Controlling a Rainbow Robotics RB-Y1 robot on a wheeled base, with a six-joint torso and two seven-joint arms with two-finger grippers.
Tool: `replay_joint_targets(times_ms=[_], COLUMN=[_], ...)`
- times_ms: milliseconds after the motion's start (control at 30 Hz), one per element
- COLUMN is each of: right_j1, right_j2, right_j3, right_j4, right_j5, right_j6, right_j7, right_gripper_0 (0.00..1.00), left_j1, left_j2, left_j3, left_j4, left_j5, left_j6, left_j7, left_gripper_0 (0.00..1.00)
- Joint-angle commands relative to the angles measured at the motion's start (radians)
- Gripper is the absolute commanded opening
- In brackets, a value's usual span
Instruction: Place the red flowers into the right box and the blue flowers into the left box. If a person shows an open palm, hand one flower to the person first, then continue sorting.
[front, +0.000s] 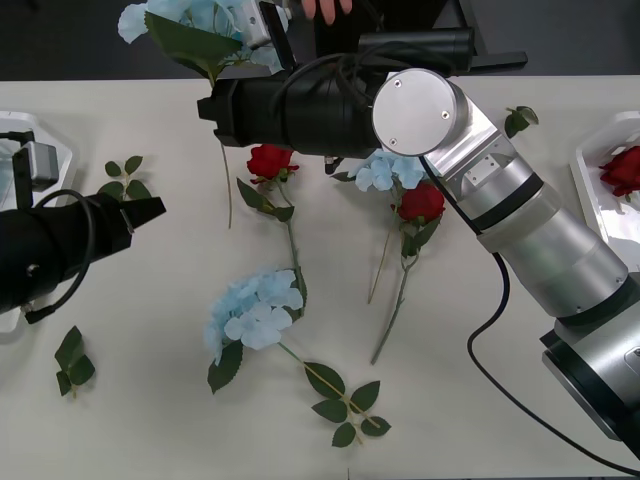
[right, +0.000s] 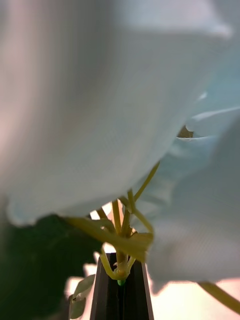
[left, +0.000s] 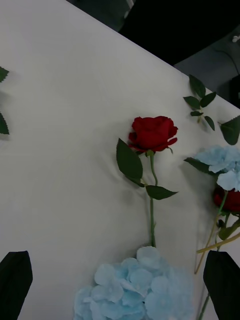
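While the black left gripper (front: 150, 212) waits with fingers apart beside the shallow white plastic left tray (front: 48, 140), the right gripper (front: 262, 28), clamped on a fluffy pale-blue hydrangea (front: 190, 20), holds it up over the table's far edge.

Held blue flower (right: 100, 100): blurred at close range, head cut by top edge in front view. Right box (front: 600, 190): cut by edge. Hand (front: 325, 8): fingertips only.
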Motion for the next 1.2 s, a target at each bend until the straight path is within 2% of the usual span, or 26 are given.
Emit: replay_joint_targets(times_ms=[33, 500, 633, 733, 867, 967, 1200], right_j1=[-0.044, -0.044, -0.049, -0.057, -0.101, -0.167, -0.319], right_j2=[0.032, 0.020, -0.028, -0.068, -0.098, -0.101, -0.088], right_j3=[0.005, 0.008, -0.044, -0.136, -0.204, -0.237, -0.241], right_j4=[-0.014, -0.014, -0.014, -0.014, -0.004, 0.039, 0.183], right_j5=[-0.014, -0.017, -0.012, 0.026, 0.115, 0.164, 0.276], right_j6=[-0.009, -0.038, -0.109, -0.123, -0.123, -0.132, -0.228], right_j7=[-0.007, -0.016, -0.011, -0.005, 0.007, 0.018, 0.048], right_gripper_0=[0.00, 0.00, 0.00, 0.00, 0.00, 0.00, 0.00], left_j1=[0.031, 0.031, 0.031, 0.031, 0.031, 0.031, 0.031], left_j2=[-0.004, -0.012, -0.012, -0.012, -0.012, -0.012, -0.012], left_j3=[-0.054, -0.086, -0.086, -0.086, -0.086, -0.086, -0.086], left_j4=[-0.090, -0.097, -0.097, -0.097, -0.097, -0.097, -0.097], left_j5=[-0.022, -0.042, -0.042, -0.042, -0.042, -0.042, -0.042], left_j6=[-0.020, -0.046, -0.046, -0.046, -0.046, -0.046, -0.046], left_j7=[-0.138, -0.175, -0.175, -0.175, -0.175, -0.175, -0.175], left_gripper_0=[1.00, 1.00, 1.00, 1.00, 1.00, 1.00, 1.00])
